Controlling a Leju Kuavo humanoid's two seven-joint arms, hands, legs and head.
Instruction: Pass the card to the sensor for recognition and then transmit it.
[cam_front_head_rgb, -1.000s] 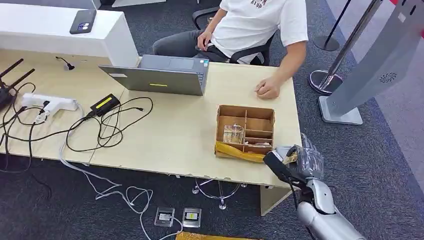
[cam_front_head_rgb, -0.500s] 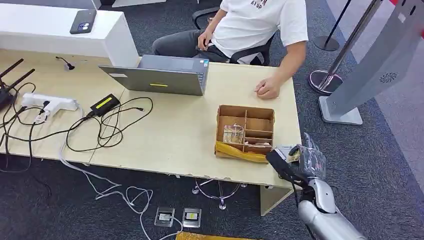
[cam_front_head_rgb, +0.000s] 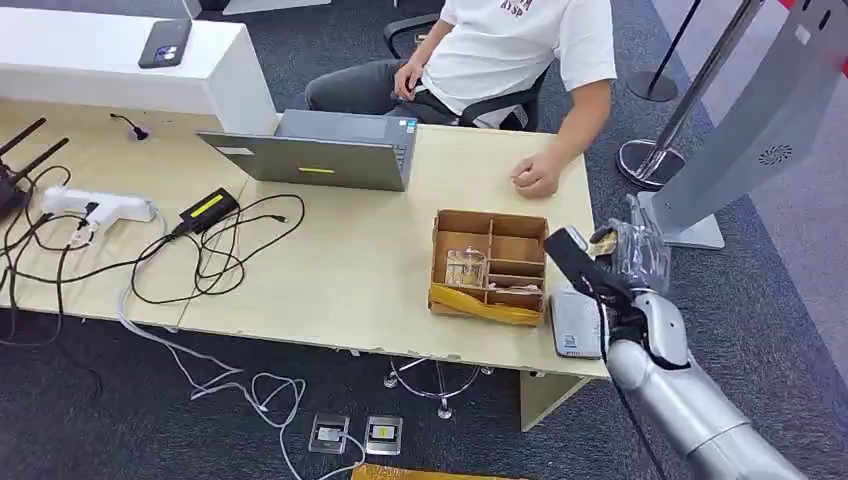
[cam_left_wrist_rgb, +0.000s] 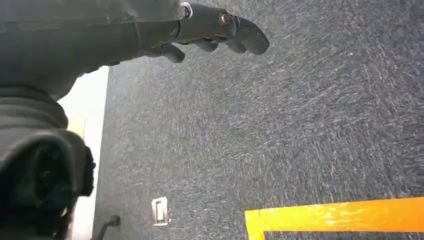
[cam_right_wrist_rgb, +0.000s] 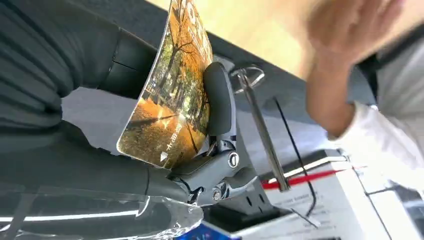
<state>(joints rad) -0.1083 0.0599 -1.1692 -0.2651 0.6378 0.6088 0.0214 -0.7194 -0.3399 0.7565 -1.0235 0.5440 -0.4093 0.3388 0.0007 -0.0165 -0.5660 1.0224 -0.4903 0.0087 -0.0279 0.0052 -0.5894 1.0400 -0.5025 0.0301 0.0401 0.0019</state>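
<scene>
The right robot hand (cam_front_head_rgb: 625, 262), gripping the card (cam_right_wrist_rgb: 170, 95), is now rising from the sensor (cam_front_head_rgb: 574, 321) on the surface (cam_front_head_rgb: 360, 270); recognition seems done, handover remaining. Left robot hand (cam_left_wrist_rgb: 210, 27) is hanging empty.

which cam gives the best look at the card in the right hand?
Right wrist view: the card is close up, its autumn-tree print clear, pinched in the right hand. Head view shows just a small yellowish bit among the fingers. Left wrist view looks at carpet.
</scene>
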